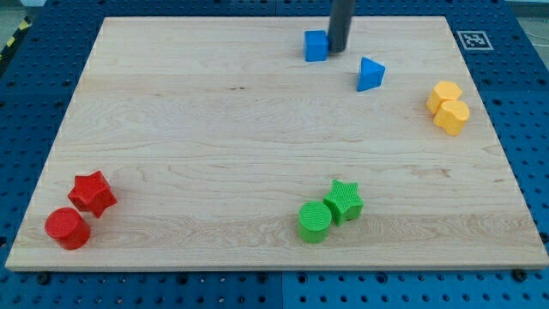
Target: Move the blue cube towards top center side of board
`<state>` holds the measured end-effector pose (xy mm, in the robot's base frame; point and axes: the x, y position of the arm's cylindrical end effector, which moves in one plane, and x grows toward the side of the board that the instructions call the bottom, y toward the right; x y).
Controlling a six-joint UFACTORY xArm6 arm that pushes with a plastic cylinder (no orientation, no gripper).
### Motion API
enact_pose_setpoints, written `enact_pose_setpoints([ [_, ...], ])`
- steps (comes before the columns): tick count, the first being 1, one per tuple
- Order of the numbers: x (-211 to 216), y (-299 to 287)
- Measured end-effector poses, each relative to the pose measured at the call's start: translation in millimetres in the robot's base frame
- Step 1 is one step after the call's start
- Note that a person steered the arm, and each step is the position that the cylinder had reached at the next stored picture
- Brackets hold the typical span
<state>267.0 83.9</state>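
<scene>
Already near the surface's (171, 129) top centre, blue cube (316, 46) touches my tip (337, 50), a gripless tool on its right; a slight leftward nudge remains.

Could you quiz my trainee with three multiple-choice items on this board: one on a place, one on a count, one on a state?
1. Where is my tip?
A. against the blue cube's right side
B. beside the red star
C. at the board's bottom edge

2. How many blue blocks?
A. one
B. two
C. three

3. The green cylinder and green star are:
A. far apart
B. stacked
C. side by side, touching

Key: 1 A, the rod ends right beside the cube; 2 B, the cube plus the blue triangular block; 3 C, no gap shows.
</scene>
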Motion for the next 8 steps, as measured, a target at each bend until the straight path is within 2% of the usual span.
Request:
enact_pose_setpoints([
  [2, -2.1, -47.9],
  [5, 45.0, -42.6],
  [6, 77.2, -53.8],
  [7, 52.8, -83.3],
  [8, 32.0, -83.6],
])
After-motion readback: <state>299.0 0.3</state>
